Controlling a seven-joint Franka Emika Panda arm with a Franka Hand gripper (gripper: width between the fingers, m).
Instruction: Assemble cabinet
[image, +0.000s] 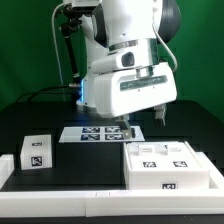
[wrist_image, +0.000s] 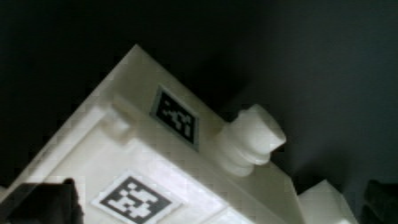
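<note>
Hanging from the white arm (image: 125, 70), the hand (image: 128, 125) is hovering just above the far corner of the cabinet (image: 165, 165), the corner toward the exterior view's left, and it is not touching the cabinet in that view. The hand is open, with its two fingers spread apart. The wrist view is showing two dark fingers (wrist_image: 36, 202) against the white plastic, and nothing is visibly being gripped.

The wrist camera is looking closely at the cabinet (wrist_image: 125, 150). One corner is running up into the dark, and a small raised handle (wrist_image: 254, 135) is sticking out of one face. A black-and-white tag (wrist_image: 178, 115) is sitting just beside that handle, and a second tag (wrist_image: 134, 197) is lying on the adjoining face.

The cabinet itself is resting flat on the black surface (image: 60, 172), with two tags facing up and one facing the camera. The marker board (image: 95, 133) is lying just beyond the cabinet's far edge, partly under the hand. A small white tagged cube (image: 37, 152) is standing well apart from the cabinet, toward the exterior view's left. A low white ledge (image: 60, 205) is running in front of the cabinet.
</note>
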